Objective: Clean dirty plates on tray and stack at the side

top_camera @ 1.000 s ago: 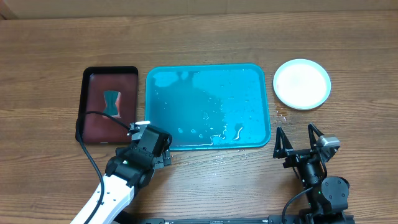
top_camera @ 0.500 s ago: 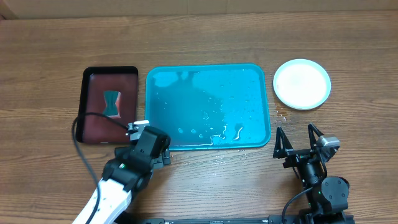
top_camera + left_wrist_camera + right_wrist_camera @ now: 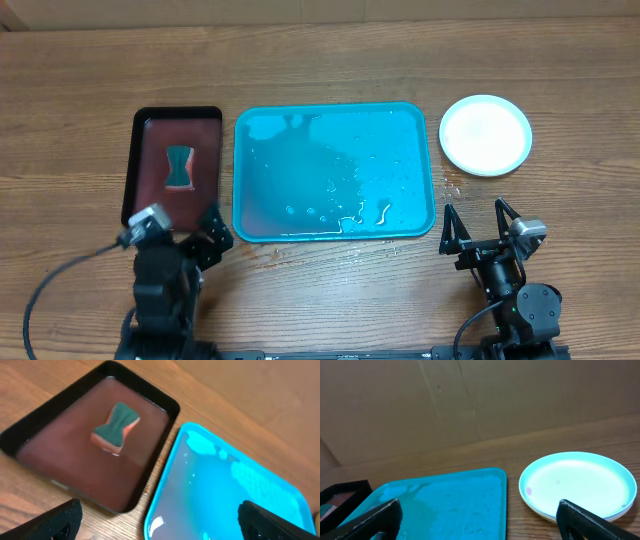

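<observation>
**Left arm backs off, looks like we're about wrapped up**

Left gripper (image 3: 167,524) has pulled away from the tray's front-left corner since a second ago and now sits raised at about 7 o'clock from the tray, jaws wide apart with nothing in them. Nothing else has shifted.

On to the actual job. The plates (image 3: 485,134) are off the tray and stacked on the table at roughly 2 to 3 o'clock from it, just beside its right edge but not touching. From the right wrist view the top one is light cyan, with at least one more rim peeking out underneath; I can't count the full stack from here. There's a faint pinkish dot near the top plate's left rim, and I can't tell if it's leftover smear.

The tray (image 3: 300,170) holds no plates, only water droplets and puddles. At its 9 o'clock sits the black tray (image 3: 128,190), the sponge (image 3: 180,165) lying in it.

Right gripper (image 3: 475,222) hovers at the tray's 5 o'clock, jaws apart, empty.

My read: cleaning and stacking look done, maybe one spot to recheck.
</observation>
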`<action>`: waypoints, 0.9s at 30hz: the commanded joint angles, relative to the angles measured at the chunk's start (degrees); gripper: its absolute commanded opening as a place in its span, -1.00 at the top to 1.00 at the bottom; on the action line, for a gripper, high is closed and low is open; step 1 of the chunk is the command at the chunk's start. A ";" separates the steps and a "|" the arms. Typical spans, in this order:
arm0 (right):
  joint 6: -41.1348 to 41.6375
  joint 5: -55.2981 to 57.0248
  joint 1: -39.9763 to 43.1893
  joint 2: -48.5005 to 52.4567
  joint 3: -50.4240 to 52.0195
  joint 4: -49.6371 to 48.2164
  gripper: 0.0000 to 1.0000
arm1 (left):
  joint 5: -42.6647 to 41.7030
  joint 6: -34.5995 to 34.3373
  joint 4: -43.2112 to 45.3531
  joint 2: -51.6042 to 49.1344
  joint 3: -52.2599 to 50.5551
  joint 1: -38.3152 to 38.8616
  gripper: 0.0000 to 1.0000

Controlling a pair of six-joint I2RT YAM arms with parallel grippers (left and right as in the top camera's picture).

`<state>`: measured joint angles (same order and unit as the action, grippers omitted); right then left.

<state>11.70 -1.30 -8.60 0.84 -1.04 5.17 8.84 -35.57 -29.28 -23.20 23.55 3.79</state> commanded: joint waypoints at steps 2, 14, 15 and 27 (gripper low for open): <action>-1.07 -0.24 0.37 -0.68 0.59 -0.48 -1.00 | -0.81 -2.60 0.07 7.34 -4.22 -1.68 -1.00; -1.07 -0.24 0.37 -0.68 0.59 -0.48 -1.00 | -0.07 -2.54 17.07 17.16 -16.83 -5.11 -0.99; -1.07 -0.24 0.37 -0.68 0.59 -0.48 -1.00 | -0.09 -2.25 19.45 18.18 -18.40 -5.44 -1.00; -1.07 -0.24 0.37 -0.68 0.59 -0.48 -1.00 | -4.02 22.43 25.16 23.04 -23.28 -5.70 -1.00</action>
<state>11.73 -1.28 -8.60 0.84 -1.06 5.15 6.26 -23.22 -3.49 -0.95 0.56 -1.56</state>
